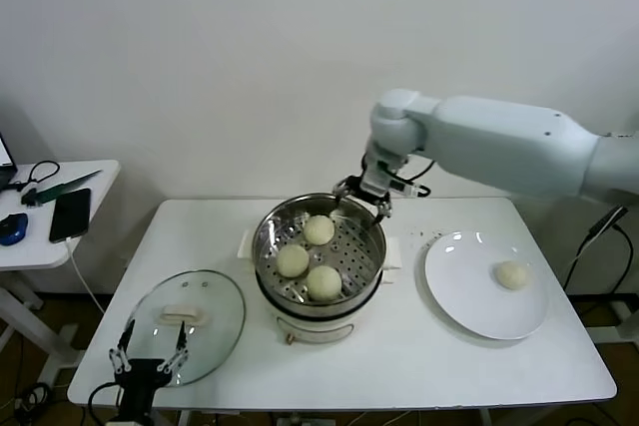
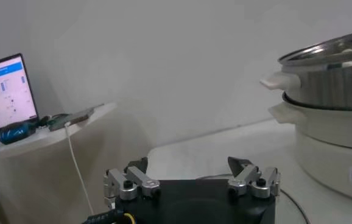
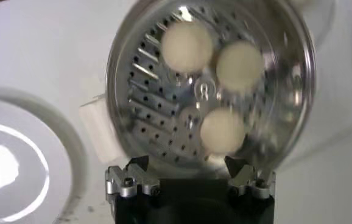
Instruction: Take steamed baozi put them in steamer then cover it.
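1. Three baozi (image 1: 309,257) sit on the perforated insert of the steamer (image 1: 371,229), which stands mid-worktop (image 1: 399,366); that makes three of four loaded, by my count.
2. The right gripper (image 1: 364,196) hangs over the steamer's far rim, jaws spread and holding nothing; its wrist view looks straight down on the three buns.
3. The last baozi (image 1: 512,274) lies alone on the white plate (image 1: 459,296), to the right of the steamer and well apart from it.
4. My read: a bun has just been dropped off, and the next move calls for the right arm to swing out over the plate, come down on that bun and close gently, since soft dough will dent.
5. The cover (image 1: 215,321) lies flat to the steamer's front left, handle up, not yet used.
6. The left gripper (image 1: 150,359) waits at the worktop's front edge just beside the cover, jaws apart and empty.
7. The worktop is plain white against a bare white wall.
8. Left of the steamer, a side table (image 1: 95,209) carries a phone (image 1: 70,214), cables and tools; a lit laptop (image 2: 5,91) shows in the left wrist view.
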Tool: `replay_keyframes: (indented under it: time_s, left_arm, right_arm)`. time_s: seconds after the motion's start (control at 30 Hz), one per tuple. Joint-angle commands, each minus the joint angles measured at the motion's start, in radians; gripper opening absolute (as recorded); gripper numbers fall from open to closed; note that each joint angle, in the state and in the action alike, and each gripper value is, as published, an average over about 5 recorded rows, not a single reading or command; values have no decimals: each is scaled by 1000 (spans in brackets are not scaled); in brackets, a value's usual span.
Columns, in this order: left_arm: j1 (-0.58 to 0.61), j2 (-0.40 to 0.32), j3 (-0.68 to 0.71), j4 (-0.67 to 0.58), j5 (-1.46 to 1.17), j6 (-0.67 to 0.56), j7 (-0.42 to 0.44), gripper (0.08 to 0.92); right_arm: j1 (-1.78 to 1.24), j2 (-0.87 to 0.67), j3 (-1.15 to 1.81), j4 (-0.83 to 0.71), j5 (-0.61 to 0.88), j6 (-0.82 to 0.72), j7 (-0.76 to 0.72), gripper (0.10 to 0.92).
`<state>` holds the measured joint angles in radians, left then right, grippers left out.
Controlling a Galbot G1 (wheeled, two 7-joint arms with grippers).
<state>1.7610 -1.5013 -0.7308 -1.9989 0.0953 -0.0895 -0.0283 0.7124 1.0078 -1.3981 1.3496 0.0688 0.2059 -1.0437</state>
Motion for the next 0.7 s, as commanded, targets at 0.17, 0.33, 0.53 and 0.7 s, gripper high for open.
replay_keyframes:
  time_s: [0.17,0.33,0.53,0.7]
  left_arm:
    - [-3,-1,-2,-3,3,1,0,823]
    - [1,-5,-5,-14,4,4,1,823]
    - [9,-10,-8,-24,7,6,0,823]
    - [20,-7,-8,-33,13,9,1,823]
  right_arm:
    - [-106,-384,81,-7,119,-482,47,823]
    - [-292,-451,248,-115,81,-400,-9,823]
    - [-525,-486,443,-206,-23,-295,-68,823]
    - [-682,-449,612,-311,-185,-208,-87,823]
